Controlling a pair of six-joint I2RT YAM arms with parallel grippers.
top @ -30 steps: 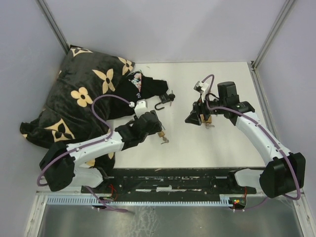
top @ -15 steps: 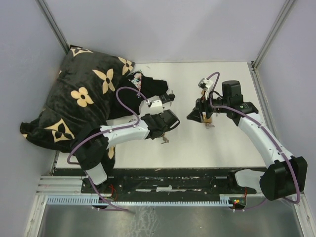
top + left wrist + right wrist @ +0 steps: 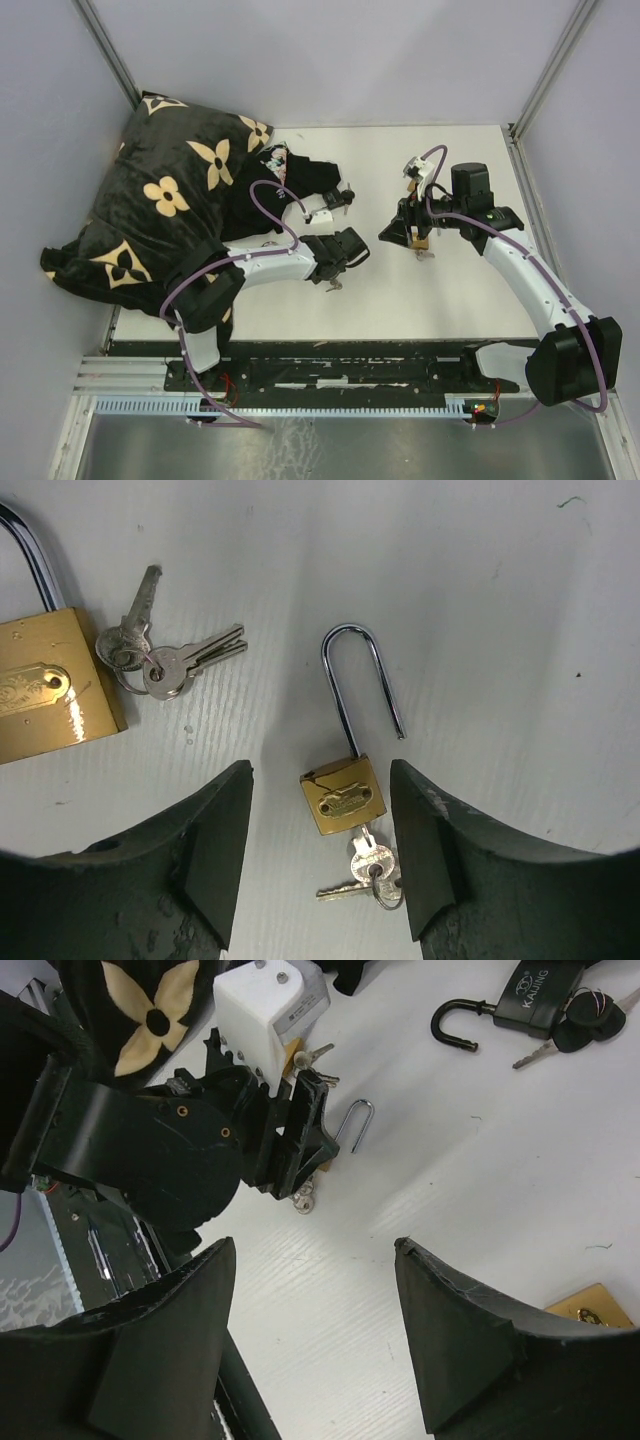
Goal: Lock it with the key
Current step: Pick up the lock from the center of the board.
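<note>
The small brass padlock [image 3: 343, 795] lies flat on the white table [image 3: 520, 590], its long axis running straight out from the left wrist camera, the open shackle [image 3: 352, 680] pointing away and the key [image 3: 371, 865] in its near end. The left gripper [image 3: 320, 775] hangs over it, jaws apart either side of the body with a gap on each side, gripping nothing. Over to the right, the right gripper [image 3: 312, 1250] is wide open and empty too, and a bigger brass padlock [image 3: 50, 685] sits just left with its own keys [image 3: 160, 660].

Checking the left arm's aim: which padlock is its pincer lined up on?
The small brass padlock, open, framed between the fingers; the larger brass padlock lies off to one side.
</note>
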